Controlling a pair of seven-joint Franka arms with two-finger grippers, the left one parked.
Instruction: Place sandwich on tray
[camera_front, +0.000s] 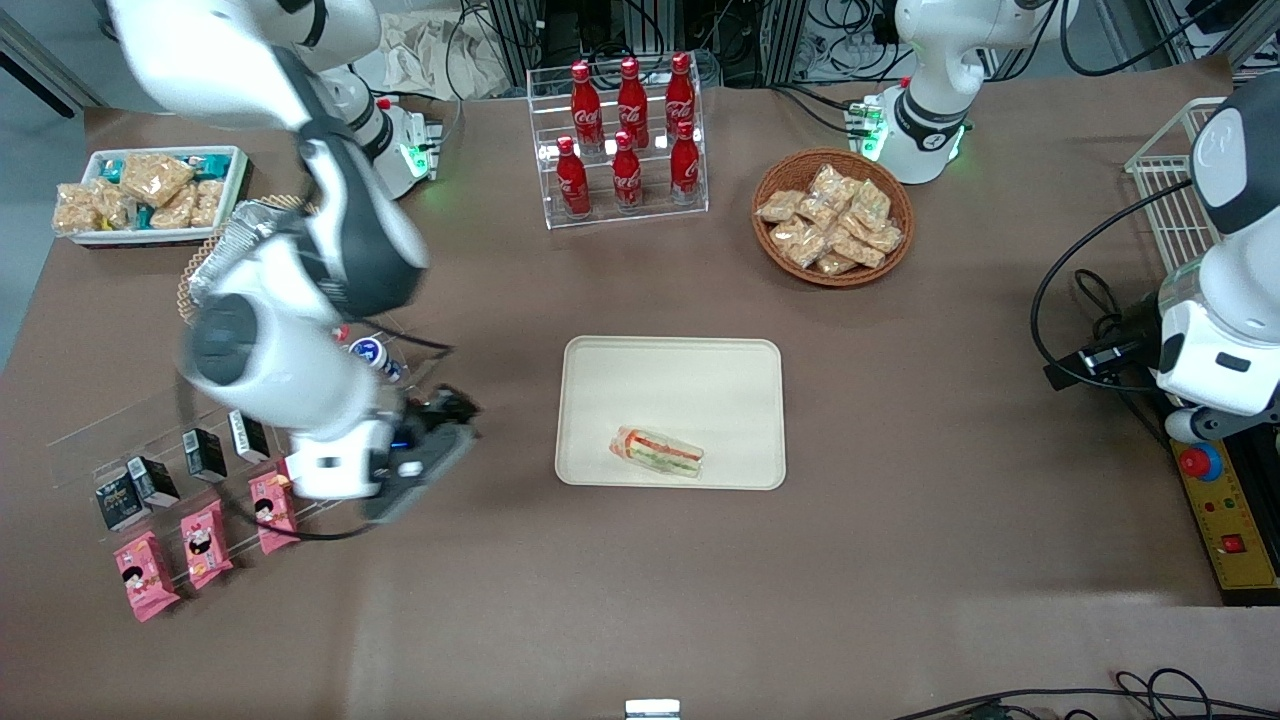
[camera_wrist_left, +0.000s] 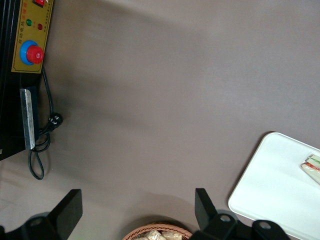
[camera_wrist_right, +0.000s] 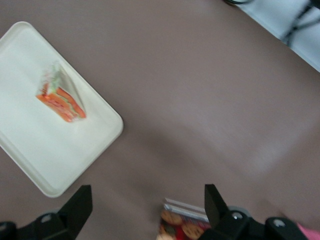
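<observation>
The wrapped wedge sandwich (camera_front: 657, 451) lies on the cream tray (camera_front: 670, 372), in the part of the tray nearest the front camera. It also shows in the right wrist view (camera_wrist_right: 60, 95) on the tray (camera_wrist_right: 30, 150), and in the left wrist view (camera_wrist_left: 312, 167) on the tray (camera_wrist_left: 272, 185). My right gripper (camera_front: 425, 475) hangs above the brown table, off the tray toward the working arm's end, beside the pink snack packs. In its wrist view the gripper (camera_wrist_right: 147, 207) is open wide and empty, well away from the sandwich.
A clear rack of red cola bottles (camera_front: 625, 130) and a wicker basket of snack packs (camera_front: 832, 215) stand farther from the front camera than the tray. A white bin of snack packs (camera_front: 150, 195), pink packs (camera_front: 205, 540) and small dark cartons (camera_front: 165, 480) lie at the working arm's end.
</observation>
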